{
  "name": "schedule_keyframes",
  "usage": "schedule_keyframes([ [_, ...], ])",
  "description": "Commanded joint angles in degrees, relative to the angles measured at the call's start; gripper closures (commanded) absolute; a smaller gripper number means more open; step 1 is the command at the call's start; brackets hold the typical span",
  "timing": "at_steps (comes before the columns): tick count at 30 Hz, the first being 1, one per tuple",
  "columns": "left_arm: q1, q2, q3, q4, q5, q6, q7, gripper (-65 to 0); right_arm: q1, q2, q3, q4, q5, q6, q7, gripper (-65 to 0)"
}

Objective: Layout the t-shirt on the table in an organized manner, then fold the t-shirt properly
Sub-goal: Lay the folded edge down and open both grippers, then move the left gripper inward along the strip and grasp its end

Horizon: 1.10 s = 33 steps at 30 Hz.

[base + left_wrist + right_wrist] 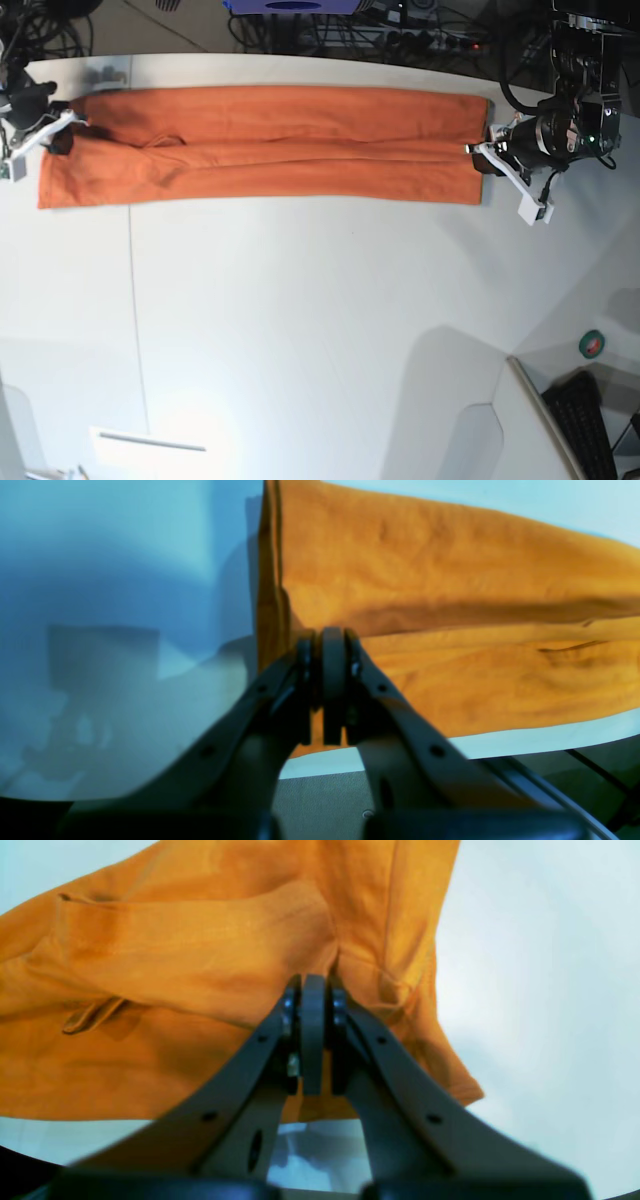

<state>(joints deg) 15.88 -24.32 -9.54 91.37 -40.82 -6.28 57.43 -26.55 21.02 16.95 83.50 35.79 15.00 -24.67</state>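
Both arms reach wide apart, the left end effector (327, 680) and right end effector (312, 1035) each clamped tight on cloth.

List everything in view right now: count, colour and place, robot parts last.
t-shirt: one, orange, stretched in a long band across the far part of the table, held at both ends.
table: one, white, thin dark seam on its left in the base view.
keyboard: one, dark, lower right corner, off the table.
tape roll: one, green, right edge beside the table.
cables: several, dark, behind the far edge.
left gripper: one, dark, jaws shut on the shirt's end.
right gripper: one, dark, jaws shut on the other end.
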Motion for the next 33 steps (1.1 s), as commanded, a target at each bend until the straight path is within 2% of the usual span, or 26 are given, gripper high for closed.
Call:
schedule_keyframes([
  [1, -0.27, -0.96, -0.35, 0.71, -0.37, -0.35, -0.68, 0.0, -0.14, 1.01, 0.68, 0.67, 0.47, 0.07, 1.06, 0.0],
  [4, -0.27, -1.05, -0.35, 0.8, -0.37, -0.35, -0.68, -0.5, -0.22, 0.83, 0.68, 0.67, 0.47, 0.07, 0.97, 0.0],
  [7, -0.19, -1.13, -0.88, 0.89, -0.37, -0.35, -0.68, -14.3, -0.22, 0.92, 2.17, 1.11, 0.47, 0.07, -1.84, 0.0],
  [10, -0.19, -1.4, -0.96, 0.98, -0.63, -0.35, -0.68, -31.6, -0.14, 0.57, 6.04, 2.08, 0.47, 0.07, -5.18, 0.0],
  [12, -0.19, -1.4, -1.05, 0.98, -0.63, -0.35, -0.68, -45.1, -0.22, 0.04, 7.97, 3.75, 0.47, 0.07, -6.32, -12.6],
  [13, -0.19, -1.4, -1.67, 0.98, -0.63, -0.35, -0.68, -49.9, -0.31, -0.31, 9.03, 4.72, 0.47, 0.07, -6.59, -17.3],
  [15, -0.1, -0.96, -4.66, 1.07, -0.81, -0.35, -0.68, -57.3, -1.19, -1.1, 11.23, 6.74, 0.47, 0.07, -6.68, -24.2],
  [16, 0.43, -0.43, -6.06, 1.15, -0.81, -0.35, -0.68, -58.3, -1.63, -1.28, 11.67, 7.88, 0.47, 0.07, -6.68, -25.2],
  [20, 0.69, 1.5, -8.0, 6.17, -0.81, -0.35, -0.59, -55.1, -1.45, -1.37, 11.75, 10.61, 0.47, 0.07, -9.75, -24.9],
  [23, 0.25, 4.49, -7.03, 8.89, -0.9, -0.35, -0.59, -46.1, 0.83, -1.54, 11.75, 9.81, 0.47, 0.07, -10.1, -24.5],
  [25, -1.42, 6.78, -4.13, 8.8, -0.72, -0.35, -0.59, -33.9, 2.94, -1.98, 11.67, 7.53, 0.47, 0.16, -10.28, -18.3],
  [27, -3.53, 9.15, 0.53, 7.04, -0.37, -0.35, -0.68, -13.7, 5.4, -2.07, 11.67, 4.89, 0.47, 0.25, -10.46, -2.1],
  [28, -4.41, 10.12, 2.46, 5.55, -0.37, -0.35, -0.77, -2.5, 6.28, -2.07, 11.67, 3.57, 0.47, 0.25, -10.46, 0.0],
  [29, -5.64, 11.17, 4.57, 3.26, -0.37, -0.35, -0.95, 0.0, 7.34, -2.16, 11.67, 2.34, 0.47, 0.25, -10.46, 0.0],
  [33, -9.59, 13.9, 10.2, -5.53, -0.28, -0.35, -1.12, 0.0, 9.45, -2.07, 11.67, -1.79, 0.47, 0.25, -10.37, 0.0],
])
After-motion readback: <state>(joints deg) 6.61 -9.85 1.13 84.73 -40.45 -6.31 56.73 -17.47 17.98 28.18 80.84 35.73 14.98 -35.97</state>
